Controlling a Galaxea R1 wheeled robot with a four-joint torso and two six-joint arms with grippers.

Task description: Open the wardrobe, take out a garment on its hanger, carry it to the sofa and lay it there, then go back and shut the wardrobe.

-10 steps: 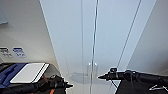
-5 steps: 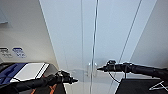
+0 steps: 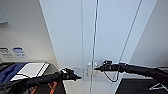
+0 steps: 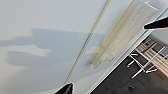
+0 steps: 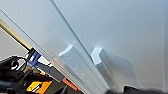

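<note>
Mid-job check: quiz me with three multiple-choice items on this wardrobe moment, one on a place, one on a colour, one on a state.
1. The right gripper is
A. at the handles
B. at the top of the doors
C. on the floor

2. The wardrobe is
A. grey
B. white
C. brown

3. The doors are
A. both wide open
B. one removed
C. closed

Answers: 1 A, its tip points at the handles by the centre seam; 2 B, both panels are white; 3 C, the doors meet along the seam and the handles sit side by side.
</note>
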